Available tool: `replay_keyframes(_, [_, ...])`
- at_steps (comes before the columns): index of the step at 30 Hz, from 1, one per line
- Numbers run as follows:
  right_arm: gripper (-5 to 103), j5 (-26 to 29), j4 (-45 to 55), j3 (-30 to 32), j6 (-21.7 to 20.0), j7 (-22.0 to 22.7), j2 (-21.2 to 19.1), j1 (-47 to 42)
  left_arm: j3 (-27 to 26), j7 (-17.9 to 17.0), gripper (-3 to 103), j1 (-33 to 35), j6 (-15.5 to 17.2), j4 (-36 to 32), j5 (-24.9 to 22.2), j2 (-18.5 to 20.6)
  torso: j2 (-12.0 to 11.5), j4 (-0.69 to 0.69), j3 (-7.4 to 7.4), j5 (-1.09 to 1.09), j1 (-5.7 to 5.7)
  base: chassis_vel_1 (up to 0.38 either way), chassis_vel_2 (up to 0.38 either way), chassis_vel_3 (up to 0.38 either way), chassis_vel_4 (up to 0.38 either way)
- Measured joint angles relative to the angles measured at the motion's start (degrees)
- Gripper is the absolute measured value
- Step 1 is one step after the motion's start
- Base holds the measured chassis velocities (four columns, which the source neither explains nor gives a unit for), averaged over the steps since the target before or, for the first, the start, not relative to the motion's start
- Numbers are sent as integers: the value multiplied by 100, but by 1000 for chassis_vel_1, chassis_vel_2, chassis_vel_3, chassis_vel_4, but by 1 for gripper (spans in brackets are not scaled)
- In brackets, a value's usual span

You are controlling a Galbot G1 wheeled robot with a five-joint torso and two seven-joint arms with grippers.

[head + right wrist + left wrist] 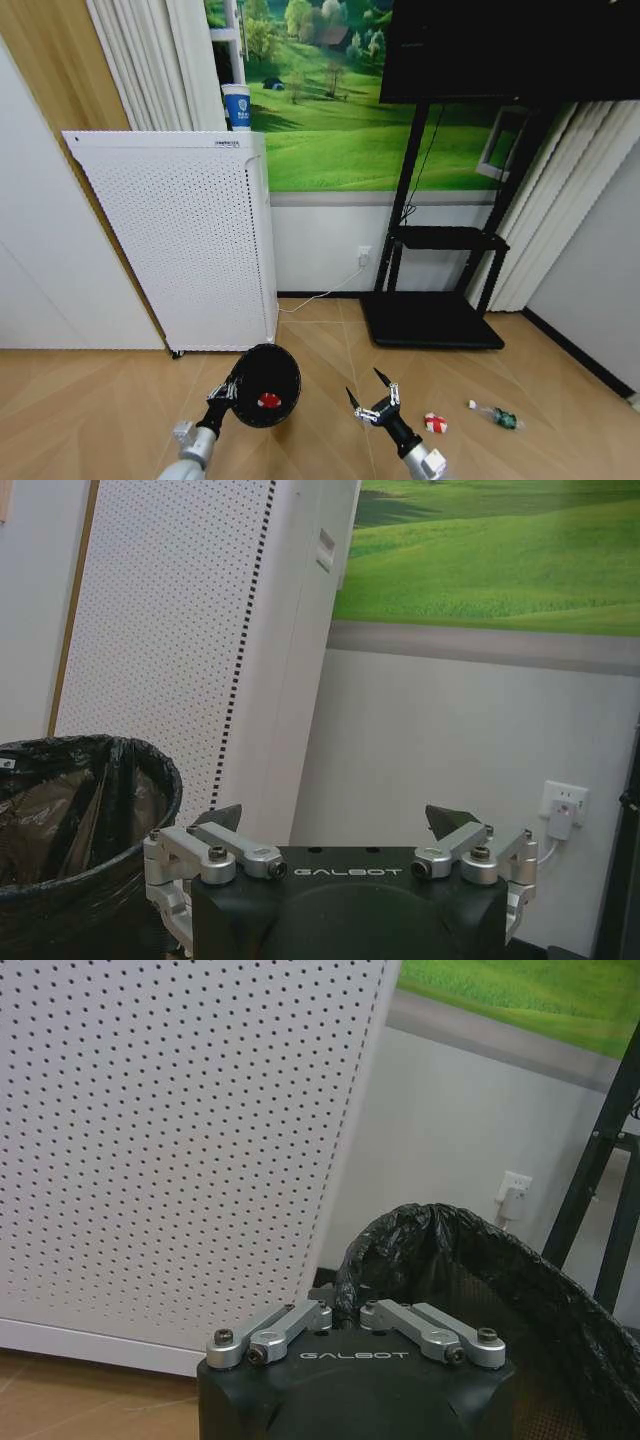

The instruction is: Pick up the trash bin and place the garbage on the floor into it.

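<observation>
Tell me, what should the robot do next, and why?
Probably reach its open right claw down to the red-and-white wrapper on the floor just beside it. The left claw is shut on the trash bin, held up with a red wad already inside, while the wrapper and a green-and-white piece lie uncollected.

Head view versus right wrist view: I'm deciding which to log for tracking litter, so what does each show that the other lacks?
Head view alone: the floor litter, a red-and-white wrapper and a green-and-white bottle-like piece, a red wad inside the trash bin, the left gripper shut on the bin's rim, a black stand, and a cup on the white perforated appliance.
Right wrist view alone: the bin's black liner bag up close.
Both: the bin, the appliance, the wall outlet, the meadow mural, and the open right gripper.
</observation>
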Motion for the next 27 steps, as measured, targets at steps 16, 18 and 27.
replay_keyframes(16, [100, -965, -534, -25, -198, 566, -6, 334, -71, 14, 6, 85, -7, -50, 36, -10, 0, -1, 0, -1, 1, -113, -114, 86, 107])
replay_keyframes(18, [100, -1226, -856, -52, -530, 790, -45, 590, -165, 25, 6, 140, -22, -54, 87, -25, 0, 0, 0, 0, 0, 56, 63, -73, -63])
replay_keyframes(27, [100, -1771, -2350, 24, -936, 1000, -499, 1427, -613, 94, 6, 315, -62, -119, 70, -33, 0, 0, 0, 1, 1, 6, 7, 2, -7])
